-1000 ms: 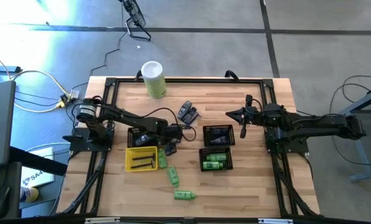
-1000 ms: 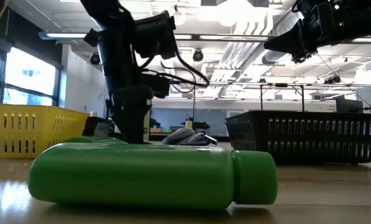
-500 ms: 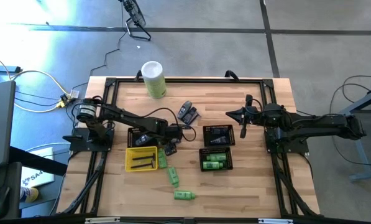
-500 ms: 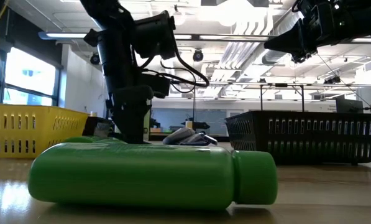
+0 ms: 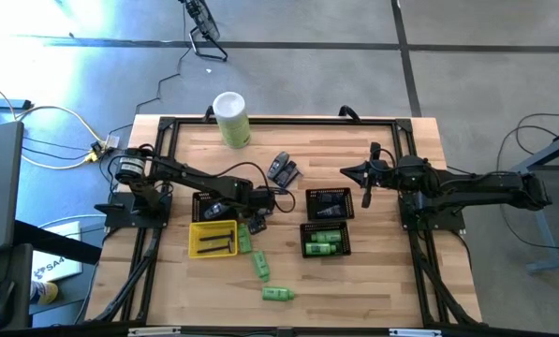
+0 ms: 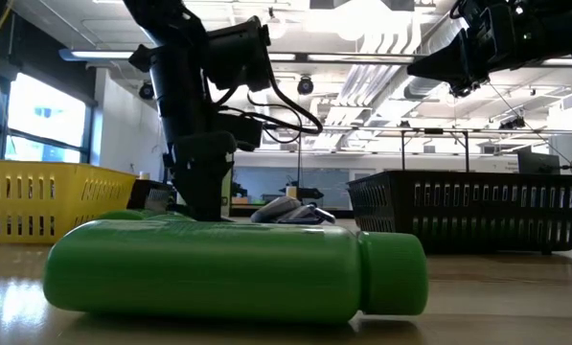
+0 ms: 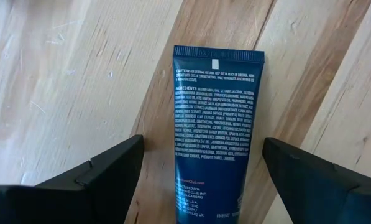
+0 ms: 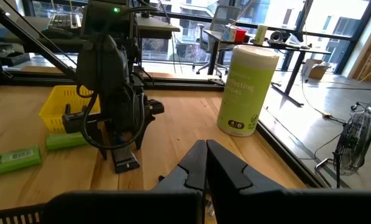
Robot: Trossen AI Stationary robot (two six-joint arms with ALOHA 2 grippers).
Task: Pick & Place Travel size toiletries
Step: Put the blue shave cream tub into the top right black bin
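Note:
A dark blue tube (image 7: 217,118) with white print lies flat on the wooden table. My left gripper (image 7: 202,143) points steeply down over it, open, one finger on either side of the tube's lower half, a strip of bare wood showing at each side. In the high view this gripper (image 5: 257,222) stands right of the yellow tray (image 5: 200,249). Three green bottles (image 5: 244,241) (image 5: 261,266) (image 5: 277,294) lie on the table below it. More dark tubes (image 5: 284,168) lie farther back. My right gripper (image 5: 347,171) waits shut, raised at the right.
A black basket (image 5: 328,203) with dark items and another (image 5: 325,240) with green bottles stand at centre right; a third black basket (image 5: 212,206) sits beside the left arm. The tall pale-green canister (image 5: 231,119) stands at the far edge. A green bottle (image 6: 238,271) fills the low view's foreground.

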